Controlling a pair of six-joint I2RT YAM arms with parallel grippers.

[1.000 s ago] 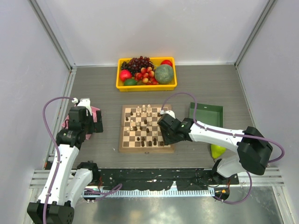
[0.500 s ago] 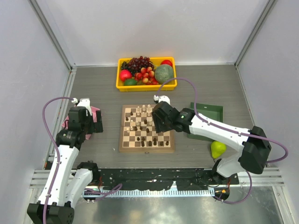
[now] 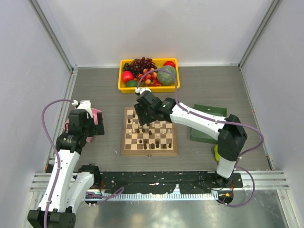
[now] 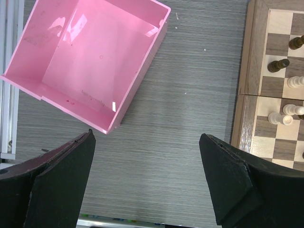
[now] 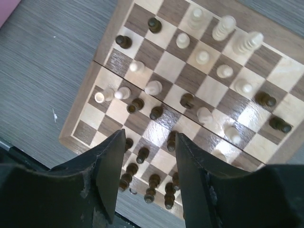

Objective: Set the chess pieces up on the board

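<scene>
The board [image 3: 149,152] lies mid-bench, its chess pieces [image 5: 187,100] scattered over the squares. The cream ones stand mostly toward 12 o'clock and the dark ones crowd the 6 o'clock edge, with a few mixed between. The right gripper [image 5: 145,175] hovers above the board's 11 o'clock corner, fingers parted, nothing between them. The left gripper [image 4: 147,183] hangs spread wide and empty over bare bench [image 4: 190,95] — between the pink tray [image 4: 95,57] at 9 o'clock and the board. A yellow bin [image 3: 148,88] of fruit sits at 12 o'clock, and a green tray [image 3: 213,112] at 3.
</scene>
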